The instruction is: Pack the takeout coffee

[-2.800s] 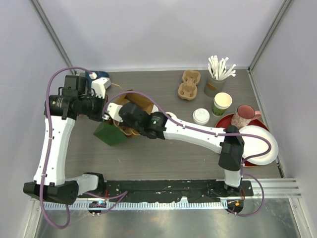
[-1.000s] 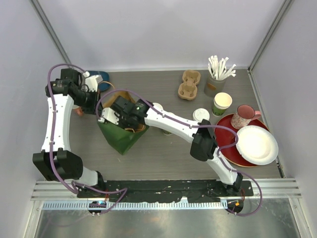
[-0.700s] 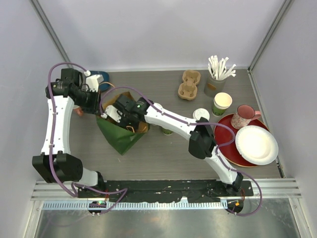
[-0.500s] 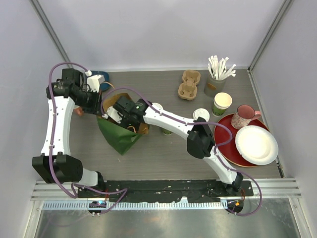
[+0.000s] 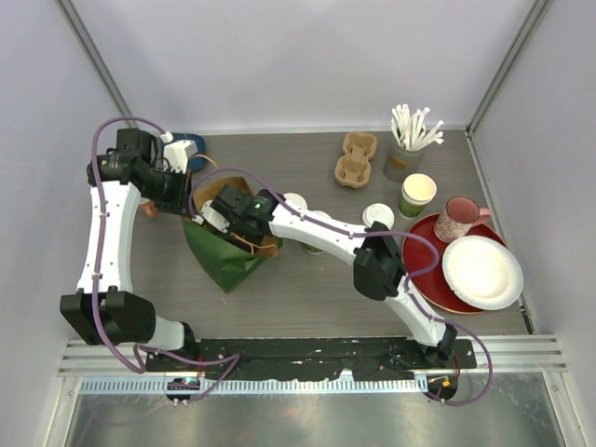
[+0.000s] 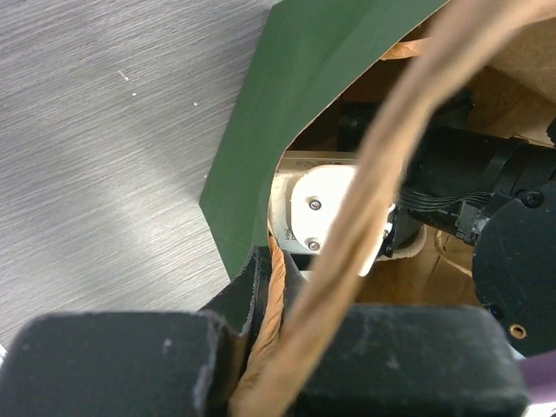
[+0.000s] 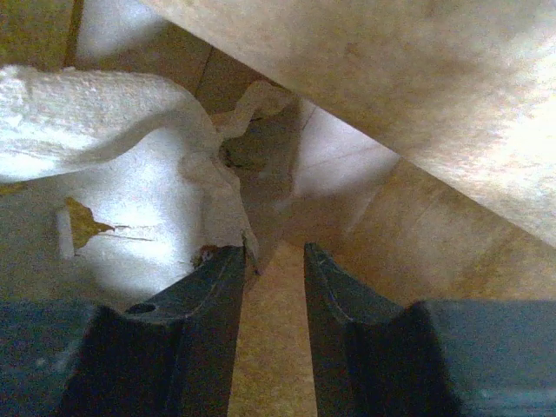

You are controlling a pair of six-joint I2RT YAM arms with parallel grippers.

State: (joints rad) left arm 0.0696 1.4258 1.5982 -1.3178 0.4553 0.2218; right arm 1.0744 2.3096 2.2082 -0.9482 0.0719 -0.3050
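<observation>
— Left claw?
— Clamped on the bag handle, at the green bag's left rim.
— Right claw?
— Down inside the bag; fingers a little apart, nothing between them.
— Coffee?
— Both out, on the table. Nearer lidded cup just right of the bag; farther lidded cup just behind the nearer one.

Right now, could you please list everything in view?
green paper bag: one, left-centre
white-lidded paper cups: two, one centre, another beside bag
stack of lidless green cups: one, right
round red plate: one, right
pink patterned mug: one, on red plate
white paper plate: one, on red plate
brown pulp cup carrier: one seen, back
white stirrers: bundle, back-right
blue-and-white object: one, back-left
left gripper: black, shut on bag handle
right gripper: black, open, inside bag
</observation>
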